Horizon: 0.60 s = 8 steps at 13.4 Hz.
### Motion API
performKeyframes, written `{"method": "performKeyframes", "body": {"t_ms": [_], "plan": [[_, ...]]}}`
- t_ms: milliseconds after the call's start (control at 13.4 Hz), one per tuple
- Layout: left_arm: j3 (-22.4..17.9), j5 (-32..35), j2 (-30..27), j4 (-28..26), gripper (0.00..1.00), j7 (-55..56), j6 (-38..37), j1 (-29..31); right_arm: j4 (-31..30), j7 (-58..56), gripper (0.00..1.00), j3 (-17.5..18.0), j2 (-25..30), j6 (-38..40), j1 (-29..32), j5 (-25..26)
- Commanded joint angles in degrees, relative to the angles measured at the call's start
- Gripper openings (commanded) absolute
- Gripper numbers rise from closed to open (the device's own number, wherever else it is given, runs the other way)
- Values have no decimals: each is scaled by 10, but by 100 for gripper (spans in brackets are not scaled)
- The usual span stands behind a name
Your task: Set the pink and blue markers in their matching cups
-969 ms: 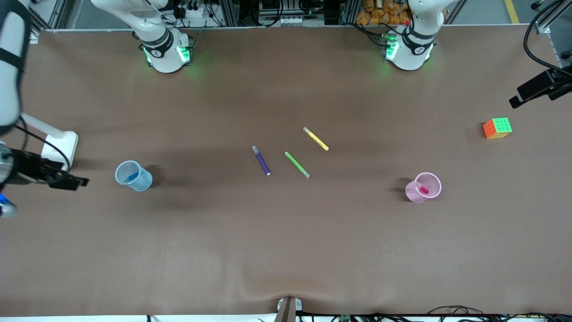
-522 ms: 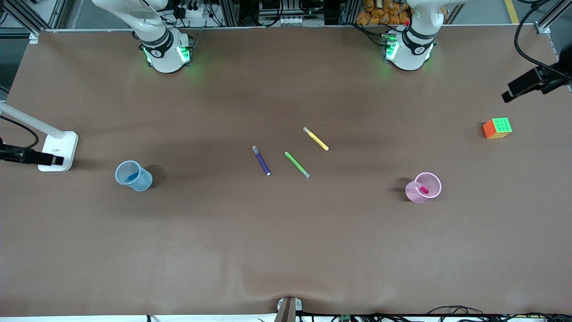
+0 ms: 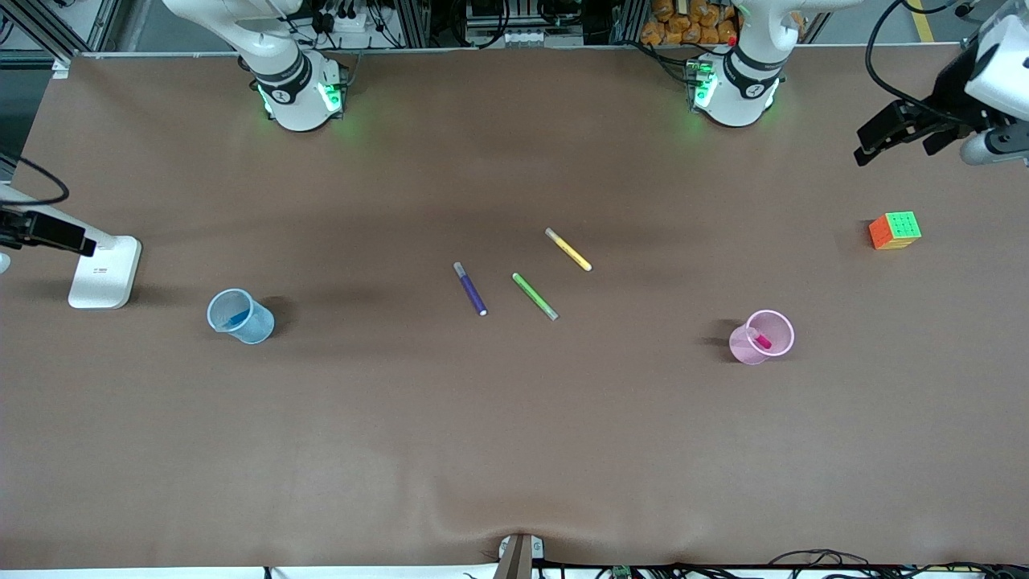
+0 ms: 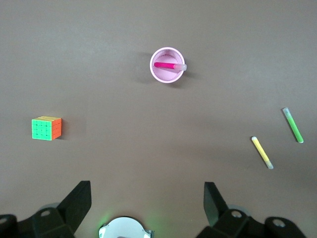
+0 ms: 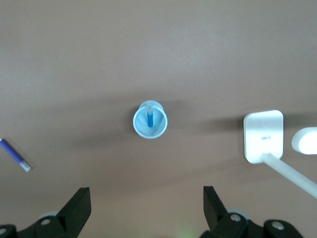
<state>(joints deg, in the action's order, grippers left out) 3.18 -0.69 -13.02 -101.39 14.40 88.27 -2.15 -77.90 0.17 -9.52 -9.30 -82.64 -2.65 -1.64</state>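
The pale pink cup (image 3: pixel 761 337) stands upright toward the left arm's end of the table with the pink marker (image 3: pixel 762 341) leaning inside it. In the left wrist view the pink cup (image 4: pixel 167 65) and pink marker (image 4: pixel 166 65) lie well apart from my left gripper (image 4: pixel 147 198), which is open and empty. The pale blue cup (image 3: pixel 240 316) stands toward the right arm's end and holds the blue marker (image 3: pixel 236 319). The right wrist view shows this blue cup (image 5: pixel 150 119), the blue marker (image 5: pixel 150 118) and my open, empty right gripper (image 5: pixel 147 201). My left gripper (image 3: pixel 896 141) hangs high above the table's edge; my right gripper (image 3: pixel 56 231) hangs over the white stand.
A purple marker (image 3: pixel 470 288), a green marker (image 3: pixel 534 296) and a yellow marker (image 3: pixel 568 249) lie mid-table. A colour cube (image 3: pixel 895 230) sits near the left arm's end. A white stand base (image 3: pixel 104 271) is near the blue cup.
The right gripper has kept rising and drawing away from the cups, past the white stand; the left one has come down a little. The cups and markers have not moved.
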Motion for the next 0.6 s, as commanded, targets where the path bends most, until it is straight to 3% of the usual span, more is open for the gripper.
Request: {"method": "performKeyframes", "body": {"t_ms": [0, 224, 447, 522], "plan": [[-3, 12, -24, -21, 100, -22, 12, -6, -175, -39, 100, 3, 114, -78, 5, 11], [-7, 12, -27, -18, 100, -96, -2, -4, -155, -46, 100, 5, 104, -63, -2, 11], [-6, 14, -17, -6, 100, -92, -11, -5, -55, -46, 100, 6, 48, -15, -16, 62], [-5, 20, -17, -1, 100, -93, -12, -5, -33, -47, 100, 6, 41, -9, -14, 56]]}}
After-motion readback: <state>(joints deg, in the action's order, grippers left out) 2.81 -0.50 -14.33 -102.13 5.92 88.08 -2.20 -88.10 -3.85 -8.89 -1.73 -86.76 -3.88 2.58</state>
